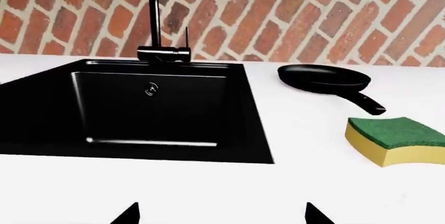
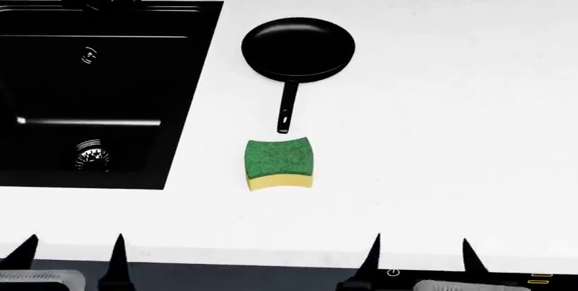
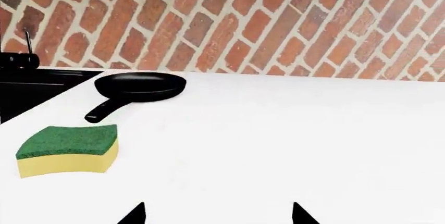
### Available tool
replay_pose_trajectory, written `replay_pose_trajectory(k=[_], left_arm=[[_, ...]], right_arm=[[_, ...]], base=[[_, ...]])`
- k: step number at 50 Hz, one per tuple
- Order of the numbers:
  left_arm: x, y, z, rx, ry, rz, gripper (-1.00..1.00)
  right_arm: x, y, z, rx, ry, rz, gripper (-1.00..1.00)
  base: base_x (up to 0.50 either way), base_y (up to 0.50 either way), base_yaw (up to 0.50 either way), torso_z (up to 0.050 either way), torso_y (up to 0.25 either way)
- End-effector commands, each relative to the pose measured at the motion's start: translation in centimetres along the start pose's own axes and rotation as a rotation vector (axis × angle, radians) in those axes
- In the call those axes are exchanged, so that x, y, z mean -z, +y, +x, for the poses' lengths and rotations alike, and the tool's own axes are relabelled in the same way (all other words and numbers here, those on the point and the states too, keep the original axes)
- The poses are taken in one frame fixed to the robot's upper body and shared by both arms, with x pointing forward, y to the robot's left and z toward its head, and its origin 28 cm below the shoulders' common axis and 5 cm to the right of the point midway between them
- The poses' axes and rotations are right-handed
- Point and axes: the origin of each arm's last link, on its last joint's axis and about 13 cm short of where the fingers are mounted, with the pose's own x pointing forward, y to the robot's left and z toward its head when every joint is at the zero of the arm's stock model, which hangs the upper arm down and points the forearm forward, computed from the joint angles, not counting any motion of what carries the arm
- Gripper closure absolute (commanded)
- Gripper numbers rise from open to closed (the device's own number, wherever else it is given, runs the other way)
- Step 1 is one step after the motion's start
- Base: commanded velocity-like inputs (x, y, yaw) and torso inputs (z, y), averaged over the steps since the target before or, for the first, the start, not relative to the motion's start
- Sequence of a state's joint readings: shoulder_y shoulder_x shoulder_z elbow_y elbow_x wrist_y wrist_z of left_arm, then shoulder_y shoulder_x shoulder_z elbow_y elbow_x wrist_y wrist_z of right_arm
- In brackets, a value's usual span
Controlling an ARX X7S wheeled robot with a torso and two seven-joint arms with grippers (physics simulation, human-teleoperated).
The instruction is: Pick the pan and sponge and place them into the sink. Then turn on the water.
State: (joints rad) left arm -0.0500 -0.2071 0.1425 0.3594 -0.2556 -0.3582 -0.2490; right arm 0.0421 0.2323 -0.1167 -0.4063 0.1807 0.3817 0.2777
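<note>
So the pan (image 2: 298, 49) is a round, shallow, all-black thing with a slim straight handle pointing toward 6 o'clock in the head view, sitting flat on the white table (image 2: 434, 135). Just past the handle tip, at 6 o'clock from it but not touching, lies the sponge (image 2: 280, 164): small, wavy-sided, green scouring top over yellow foam, green side up. The sink (image 2: 194, 101) is at 9 o'clock from both, a big glossy black basin with a stepped ledge, a round metal drain (image 2: 92, 155) and a black faucet (image 1: 149, 15) against the brick wall (image 3: 278, 21).

Left gripper (image 2: 70, 258) and right gripper (image 2: 420, 257) hang at the near edge, fingers spread on both, pinching nothing, well apart from the pan and sponge.
</note>
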Motion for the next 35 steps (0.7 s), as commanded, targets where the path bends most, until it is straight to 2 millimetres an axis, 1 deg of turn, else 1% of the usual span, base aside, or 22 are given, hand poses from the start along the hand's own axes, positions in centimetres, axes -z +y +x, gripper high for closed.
replay_pose_trajectory(k=[1,3,4,5,7,9,11,12,13,14,17,20,21,26,27,28,31,35], left_arm=[[-5.5,1.1,-0.1,0.073,-0.023,-0.008,-1.0],[-6.3,1.6,0.4,0.094,-0.01,-0.001,-1.0],[-6.4,1.7,0.6,0.098,-0.006,0.012,-1.0],[-7.0,2.0,0.9,0.121,0.008,0.02,-1.0],[-7.8,2.2,1.2,0.128,0.003,0.009,-1.0],[-8.3,2.3,1.9,0.176,0.029,0.008,-1.0],[-8.3,2.7,2.4,0.173,0.004,0.079,-1.0],[-8.2,2.8,2.4,0.176,0.022,0.046,-1.0],[-8.0,3.5,2.2,0.181,0.038,0.01,-1.0],[-7.9,2.9,2.5,0.184,0.043,0.012,-1.0],[-7.9,3.0,2.6,0.183,0.038,0.004,-1.0],[-7.3,3.2,2.0,0.208,0.052,0.001,-1.0],[-7.3,3.0,2.0,0.222,0.053,0.002,-1.0],[-7.3,3.4,2.0,0.225,0.067,0.024,-1.0],[-7.3,4.1,1.6,0.225,0.068,0.02,-1.0],[-7.3,3.6,2.0,0.227,0.068,0.019,-1.0],[-7.3,3.3,2.2,0.234,0.072,0.018,-1.0],[-7.3,3.7,2.2,0.242,0.077,0.008,-1.0]], right_arm=[[-6.3,-2.4,-0.2,0.009,-0.067,-0.064,-1.0],[-7.9,-3.3,0.0,0.021,-0.078,-0.081,-1.0],[-8.3,-3.6,0.1,0.022,-0.075,-0.08,-1.0],[-9.0,-4.3,0.4,0.022,-0.062,-0.072,-1.0],[-9.6,-5.0,0.6,0.028,-0.057,-0.091,-1.0],[-10.1,-5.6,1.0,0.025,-0.052,-0.093,-1.0],[-10.4,-5.8,1.3,0.01,-0.047,-0.101,-1.0],[-10.4,-5.9,1.3,0.008,-0.039,-0.105,-1.0],[-10.5,-6.0,1.3,0.009,-0.048,-0.11,-1.0],[-10.6,-6.2,1.4,0.008,-0.047,-0.102,-1.0],[-10.3,-6.3,1.4,0.007,-0.036,-0.097,-1.0],[-9.3,-6.5,1.1,0.019,-0.019,-0.074,-1.0],[-9.1,-6.5,1.1,0.013,-0.011,-0.074,-1.0],[-9.2,-6.6,1.0,0.016,-0.011,-0.08,-1.0],[-9.0,-6.6,1.0,0.015,-0.007,-0.08,-1.0],[-8.8,-6.5,0.9,0.011,-0.001,-0.079,-1.0],[-8.8,-6.5,1.0,0.011,0.001,-0.074,-1.0],[-8.3,-6.5,0.7,0.015,0.008,-0.065,-1.0]], base=[[0.0,0.0,0.0,0.0,0.0],[0.0,0.0,0.0,0.0,0.0],[0.0,0.0,0.0,0.0,0.0],[0.0,0.0,0.0,0.0,0.0],[0.0,0.0,0.0,0.0,0.0],[0.0,0.0,0.0,0.0,0.0],[0.0,0.0,0.0,0.0,0.0],[0.0,0.0,0.0,0.0,0.0],[0.0,0.0,0.0,0.0,0.0],[0.14,0.0,0.0,0.0,0.0],[0.2,0.0,0.0,0.0,0.0],[0.28,0.0,0.0,0.0,0.0],[0.29,0.0,0.0,0.0,0.0],[0.32,0.0,0.0,0.0,0.0],[0.35,0.0,0.0,0.0,0.0],[0.35,0.0,0.0,0.0,0.0],[0.36,0.0,0.0,0.0,0.0],[0.36,0.0,0.0,0.0,0.0]])
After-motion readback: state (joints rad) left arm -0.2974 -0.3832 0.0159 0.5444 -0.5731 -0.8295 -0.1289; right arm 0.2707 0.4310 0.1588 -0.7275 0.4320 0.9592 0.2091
